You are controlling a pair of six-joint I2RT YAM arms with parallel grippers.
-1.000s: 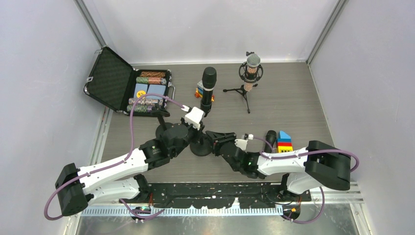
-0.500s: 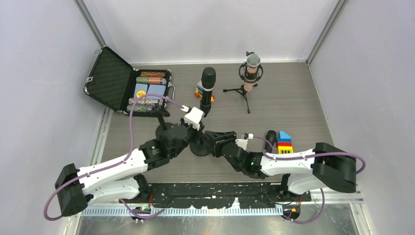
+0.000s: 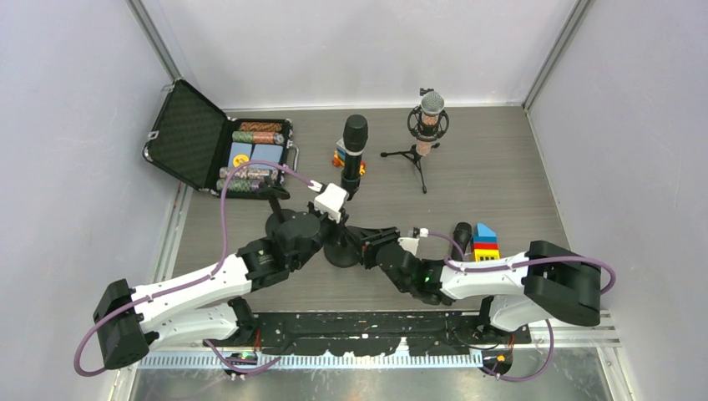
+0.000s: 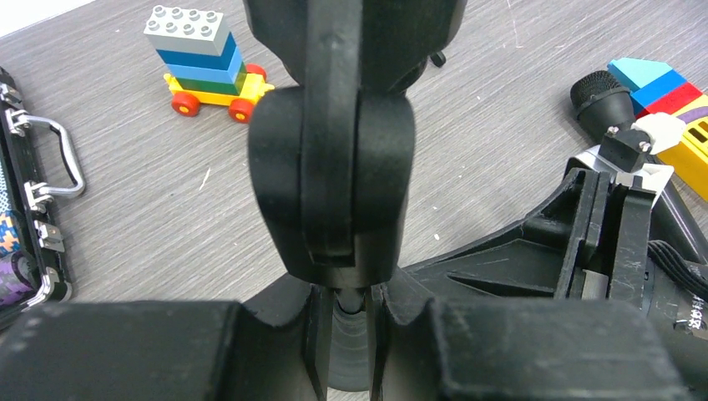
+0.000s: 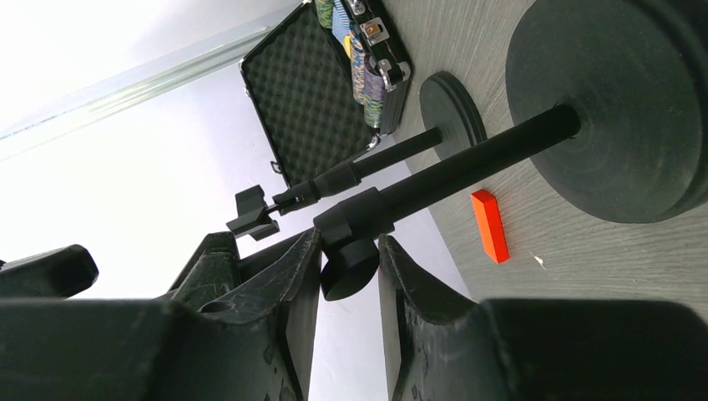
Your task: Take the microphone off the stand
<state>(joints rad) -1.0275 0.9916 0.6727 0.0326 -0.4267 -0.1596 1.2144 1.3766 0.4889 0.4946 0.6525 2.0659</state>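
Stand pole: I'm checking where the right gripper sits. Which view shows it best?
Right wrist: the pole runs from base to the knob inside the right gripper. Left wrist shows only a stub in the left gripper; top external mostly hides it.

Seen from above, the stand (image 3: 340, 256) showed only part of its base, the rest being covered. The right wrist view cut that base off at its right edge, and whether the right gripper (image 5: 349, 280) touched the pole's knob (image 5: 351, 263) was unclear. The case (image 4: 25, 209) ran off the left wrist view's left edge.
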